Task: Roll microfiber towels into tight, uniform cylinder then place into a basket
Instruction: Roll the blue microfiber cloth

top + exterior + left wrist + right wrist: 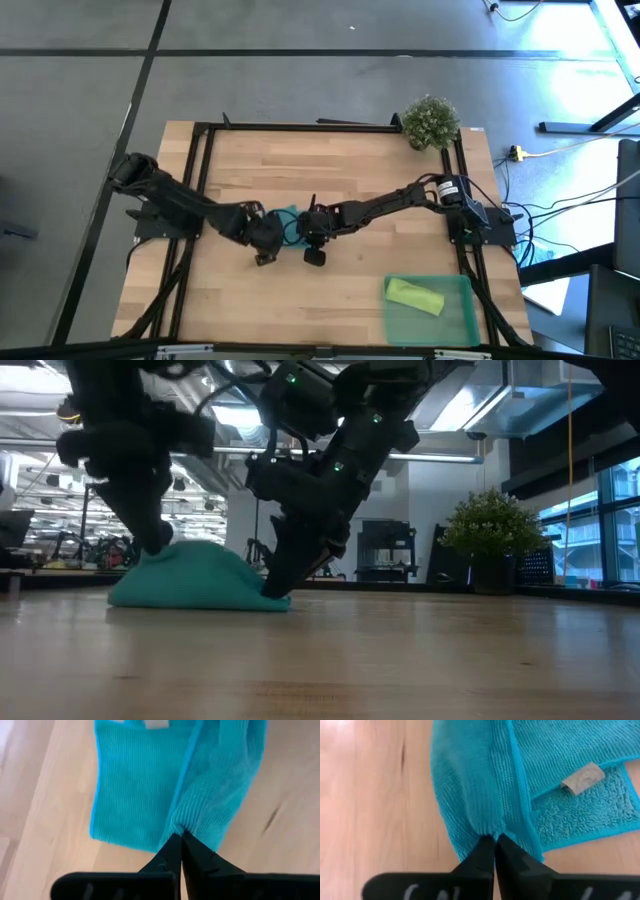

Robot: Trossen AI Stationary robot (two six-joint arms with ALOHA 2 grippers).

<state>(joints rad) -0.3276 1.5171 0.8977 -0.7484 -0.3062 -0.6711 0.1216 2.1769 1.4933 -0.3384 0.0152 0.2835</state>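
The teal towel [195, 578] is pinched mid-table at its folded edge by the left gripper [179, 840] and right gripper [495, 839], both fully closed. Bare wood surrounds it. From above, the arms hide most of the cloth. The lime towel [414, 295] lies in the basket [462, 320].

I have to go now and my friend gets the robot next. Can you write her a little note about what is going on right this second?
Left gripper: shut, pinching a fold of the teal towel at mid-table.
Right gripper: shut, pinching the same towel's fold from the other side.
Teal towel: bunched in a low heap on the table, partly folded, not rolled into a cylinder.
Lime green towel: rolled and lying in the basket at the table's front right.
Done: the green one.
Left: finish rolling the teal towel tight, then set it in the basket beside the green roll.
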